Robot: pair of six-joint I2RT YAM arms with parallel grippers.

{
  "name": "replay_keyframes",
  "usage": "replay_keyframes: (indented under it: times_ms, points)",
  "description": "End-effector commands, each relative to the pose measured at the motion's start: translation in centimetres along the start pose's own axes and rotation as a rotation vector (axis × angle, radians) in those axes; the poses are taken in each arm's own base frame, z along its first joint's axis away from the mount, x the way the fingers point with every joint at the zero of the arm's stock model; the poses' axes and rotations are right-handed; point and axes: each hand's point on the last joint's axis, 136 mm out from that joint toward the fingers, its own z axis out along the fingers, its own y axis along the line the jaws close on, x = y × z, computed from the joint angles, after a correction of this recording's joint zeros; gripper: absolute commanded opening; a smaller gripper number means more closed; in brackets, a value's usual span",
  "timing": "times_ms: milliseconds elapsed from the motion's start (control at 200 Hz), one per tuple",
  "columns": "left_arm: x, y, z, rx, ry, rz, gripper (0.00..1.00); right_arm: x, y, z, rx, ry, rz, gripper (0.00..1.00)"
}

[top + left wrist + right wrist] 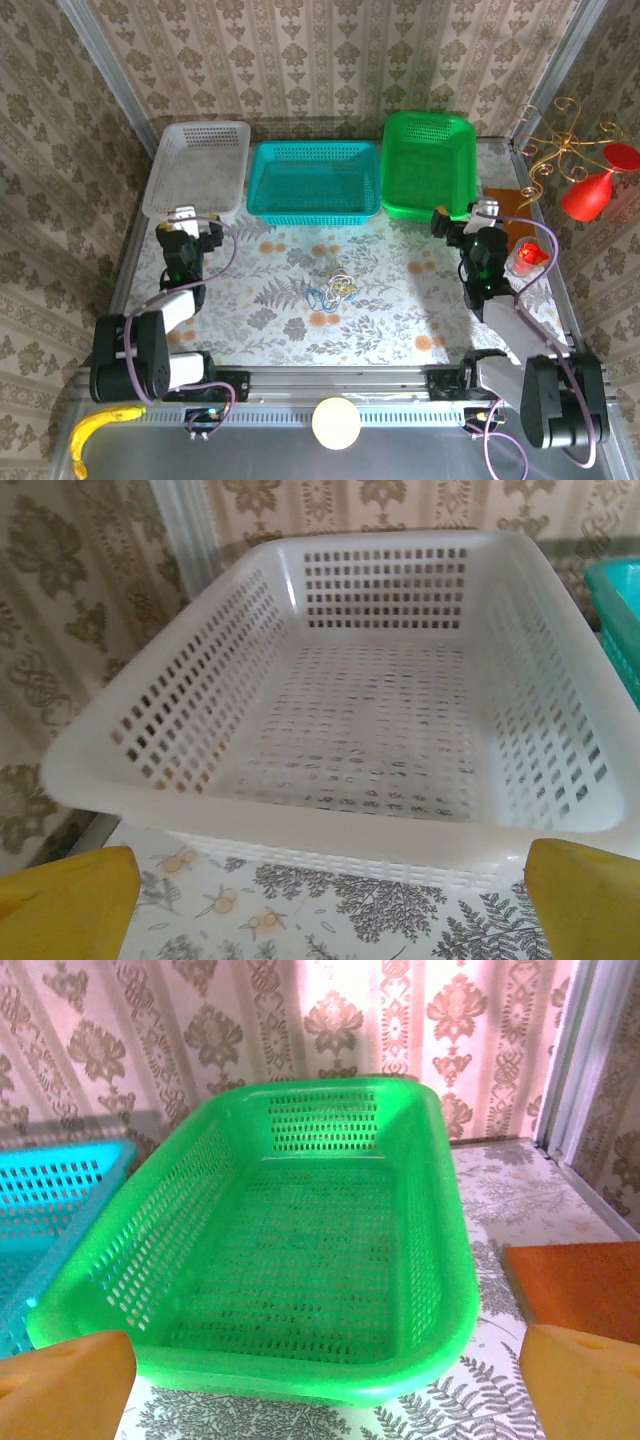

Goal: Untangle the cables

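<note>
The cables (pixel 334 287) lie in a small tangled heap of blue, whitish and yellowish-tan loops on the patterned tabletop, mid-table, in the top view. My left gripper (pixel 188 228) sits far to their left, in front of the white basket (pixel 198 166). It is open, its yellow fingertips (pixel 70 900) wide apart with nothing between them. My right gripper (pixel 468 224) sits far to the right of the heap, facing the green basket (pixel 428 160). It is open too, its orange fingertips (pixel 65 1385) spread wide and empty.
A teal basket (pixel 314 178) stands between the white basket (pixel 330 820) and the green basket (pixel 420 1360) along the back. An orange board (pixel 580 1285) lies right of the green basket. A red object (pixel 530 255) sits at the right edge. A banana (pixel 100 428) and a pale ball (pixel 336 422) lie on the front rail.
</note>
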Motion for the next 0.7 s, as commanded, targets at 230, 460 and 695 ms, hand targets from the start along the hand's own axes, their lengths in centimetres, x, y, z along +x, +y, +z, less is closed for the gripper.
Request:
replay_keyframes:
  times_ms: [230,460,695]
  points:
    - [-9.9,-2.9,-3.9,0.185,-0.004,-0.216,1.00,-3.1,-0.4,-3.8,0.016,0.060,0.506,1.00]
    - [-11.3,-10.3,-8.8,0.432,0.097,-0.097,1.00,-2.7,6.6,-5.0,-0.300,0.327,0.475,0.99]
    - [-7.1,-16.9,-12.9,0.582,0.232,-0.037,1.00,2.9,12.7,-7.7,-0.416,0.621,0.345,0.91]
